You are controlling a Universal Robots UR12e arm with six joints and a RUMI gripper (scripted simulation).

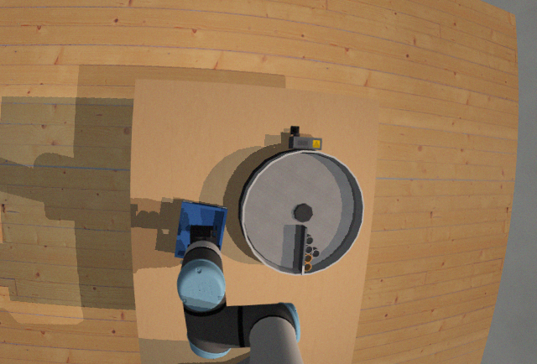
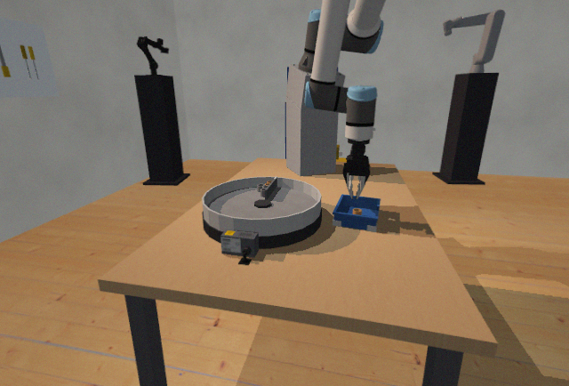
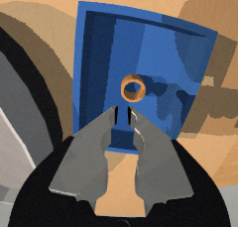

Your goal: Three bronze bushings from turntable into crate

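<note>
A bronze bushing stands upright in the blue crate. My gripper hangs just above the crate, fingers pointing down. Its fingertips stand slightly apart with nothing between them, and the bushing is below them. On the turntable, two bronze bushings lie beside the dark straight bar, near the rim. Several dark grey bushings stand further in along the same bar. In the top view the arm hides the fingertips and part of the crate.
The turntable's raised wall stands right of the crate in the top view. The bar rises from its floor, and a round hub is at its middle. A grey sensor box stands outside the wall.
</note>
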